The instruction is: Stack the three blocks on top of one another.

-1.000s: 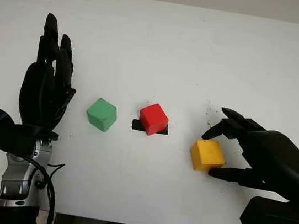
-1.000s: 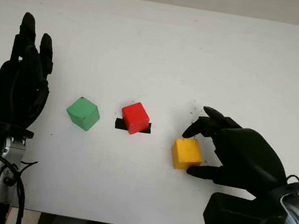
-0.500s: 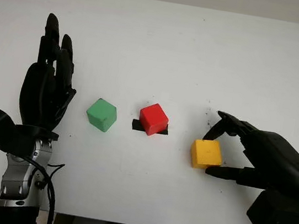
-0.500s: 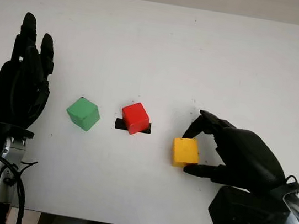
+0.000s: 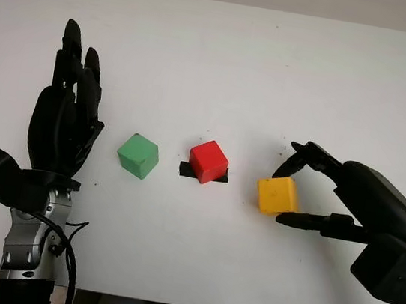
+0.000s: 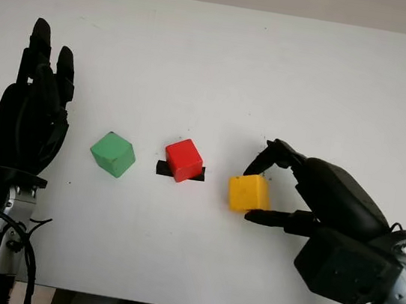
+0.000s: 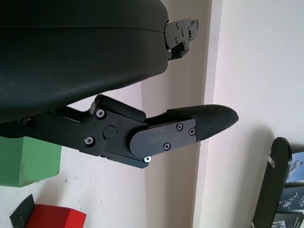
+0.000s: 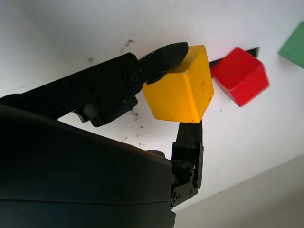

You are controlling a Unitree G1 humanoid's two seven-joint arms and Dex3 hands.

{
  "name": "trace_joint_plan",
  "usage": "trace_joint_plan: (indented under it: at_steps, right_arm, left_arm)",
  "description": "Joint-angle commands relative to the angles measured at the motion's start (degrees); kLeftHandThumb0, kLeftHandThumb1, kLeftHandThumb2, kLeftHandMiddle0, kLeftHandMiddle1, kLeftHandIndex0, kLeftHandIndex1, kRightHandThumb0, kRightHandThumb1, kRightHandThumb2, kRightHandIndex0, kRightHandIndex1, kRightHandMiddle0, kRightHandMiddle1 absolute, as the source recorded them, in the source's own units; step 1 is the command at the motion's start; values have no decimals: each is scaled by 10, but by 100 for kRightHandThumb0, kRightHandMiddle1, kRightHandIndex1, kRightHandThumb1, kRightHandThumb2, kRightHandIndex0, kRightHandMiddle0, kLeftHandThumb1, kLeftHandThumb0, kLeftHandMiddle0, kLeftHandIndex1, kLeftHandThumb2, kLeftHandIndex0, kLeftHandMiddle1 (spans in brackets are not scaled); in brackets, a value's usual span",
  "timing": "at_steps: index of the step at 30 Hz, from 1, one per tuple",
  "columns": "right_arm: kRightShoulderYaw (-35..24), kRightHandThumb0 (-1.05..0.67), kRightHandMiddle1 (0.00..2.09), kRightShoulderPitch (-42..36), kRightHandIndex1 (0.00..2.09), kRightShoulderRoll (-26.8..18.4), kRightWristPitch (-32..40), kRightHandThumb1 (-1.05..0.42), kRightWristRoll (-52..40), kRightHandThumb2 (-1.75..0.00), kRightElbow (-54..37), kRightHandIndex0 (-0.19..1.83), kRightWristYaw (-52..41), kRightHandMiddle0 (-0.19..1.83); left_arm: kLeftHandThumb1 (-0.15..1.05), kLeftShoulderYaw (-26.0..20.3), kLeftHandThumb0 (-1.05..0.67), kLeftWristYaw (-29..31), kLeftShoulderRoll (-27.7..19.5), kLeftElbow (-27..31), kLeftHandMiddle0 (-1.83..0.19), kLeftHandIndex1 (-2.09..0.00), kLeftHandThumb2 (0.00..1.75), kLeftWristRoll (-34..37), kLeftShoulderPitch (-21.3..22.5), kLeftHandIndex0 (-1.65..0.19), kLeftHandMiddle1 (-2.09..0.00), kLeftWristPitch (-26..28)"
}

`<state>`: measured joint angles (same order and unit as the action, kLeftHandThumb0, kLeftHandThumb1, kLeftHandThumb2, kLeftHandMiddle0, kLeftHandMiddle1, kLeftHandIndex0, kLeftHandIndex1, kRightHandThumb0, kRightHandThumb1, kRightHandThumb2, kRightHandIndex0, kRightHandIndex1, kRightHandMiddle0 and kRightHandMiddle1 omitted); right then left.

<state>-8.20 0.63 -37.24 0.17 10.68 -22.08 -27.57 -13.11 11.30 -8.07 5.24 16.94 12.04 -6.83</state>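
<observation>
The right robot hand [image 5: 300, 188] at the lower right of the frame pinches the yellow block [image 5: 277, 195] between its fingertips, the block tilted and seemingly just off the white tabletop [image 5: 239, 59]. The red block [image 5: 208, 161] sits mid-frame on a black tape mark [image 5: 185, 169], the green block [image 5: 138, 156] left of it. The left robot hand [image 5: 64, 114] is open at the far left. This looks like the first pick; next it must carry yellow over red and set it square.
</observation>
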Motion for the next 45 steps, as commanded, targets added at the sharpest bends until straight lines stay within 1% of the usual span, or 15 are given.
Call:
trace_joint_plan:
  at_steps: [1, 6, 11, 19, 21, 24, 30, 37, 42, 45]
  right_arm:
    - [-9, -44, 144, 24, 6, 0, -12, -96, -20, -5, 14, 26, -1, 18]
    - [1, -44, 145, 93, 6, -9, -18, -94, -57, -5, 52, 26, -24, 23]
    - [21, -47, 149, 171, 7, -2, -48, -93, -73, -5, 117, 29, -39, 30]
    - [70, -50, 157, 309, 8, 31, -67, -93, -82, -5, 212, 33, -47, 40]
    - [82, -51, 158, 335, 8, 40, -74, -93, -83, -6, 238, 33, -51, 42]
    - [102, -52, 158, 369, 8, 52, -66, -92, -75, -5, 269, 34, -56, 46]
    - [129, -51, 156, 406, 8, 77, -83, -92, -80, -5, 327, 33, -73, 48]
    - [140, -52, 157, 411, 7, 97, -80, -91, -81, -5, 344, 32, -83, 49]
    - [155, -55, 157, 408, 7, 98, -79, -91, -61, -5, 348, 32, -85, 51]
    - [159, -53, 156, 404, 6, 101, -83, -92, -65, -6, 356, 31, -96, 49]
  left_arm:
    - [105, 2, -69, 2, -2, -3, 19, 0, 63, -2, 5, 19, 0, -8]
    - [105, 1, -70, 8, -4, -7, 19, 0, 62, 1, 5, 19, 0, -8]
    - [105, 1, -70, 2, -3, -2, 19, 0, 62, -2, 3, 19, 0, -2]
    - [105, -2, -69, 9, -7, -13, 19, 0, 63, 0, 6, 19, 0, -10]
    - [105, -1, -69, 7, -6, -9, 19, 0, 63, 0, 5, 19, 0, -6]
    - [105, 0, -70, 2, -5, -5, 19, 0, 63, -1, 5, 19, 0, 0]
    - [105, 0, -71, 4, -6, -6, 19, 0, 63, 0, 5, 19, 0, -2]
    - [105, 2, -70, 4, -4, -8, 19, 0, 64, -4, 4, 19, 0, -7]
    - [105, 2, -70, 2, -2, -8, 19, 0, 64, -4, 1, 19, 0, -8]
    - [105, 3, -70, 0, -3, -8, 19, 0, 65, -9, 1, 19, 0, -10]
